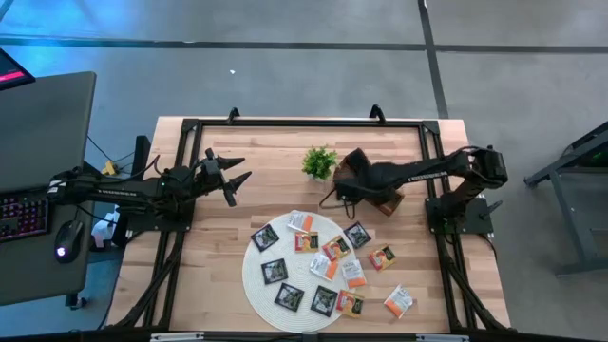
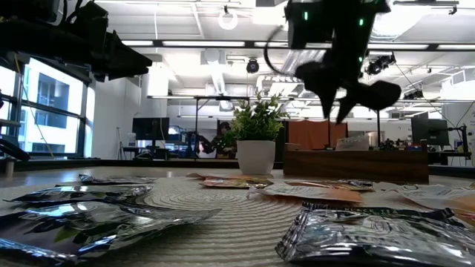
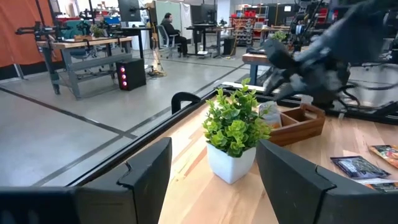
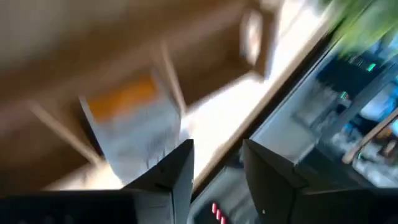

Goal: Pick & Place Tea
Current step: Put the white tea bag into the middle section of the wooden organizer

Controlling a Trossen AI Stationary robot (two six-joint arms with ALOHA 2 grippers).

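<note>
Pale wood covers the bench [image 1: 218, 247], framed by black rails, with grey floor around it. Near its centre lies a round woven mat [image 1: 261, 285] scattered with tea sachets [image 1: 328, 261], black ones and white-and-orange ones; a few lie off the mat toward 3 and 4 o'clock. A potted plant [image 1: 320, 161] stands at 12 o'clock from the mat, and a wooden tray [image 3: 298, 123] sits just beside it toward 3 o'clock. The right end effector [image 4: 217, 168] hovers over the tray, fingers parted; its wrist view shows a white-and-orange sachet [image 4: 134, 127] lying in a tray compartment, apart from the fingers. The left end effector [image 1: 233, 178] waits at 10 o'clock from the mat, wide open and empty.
</note>
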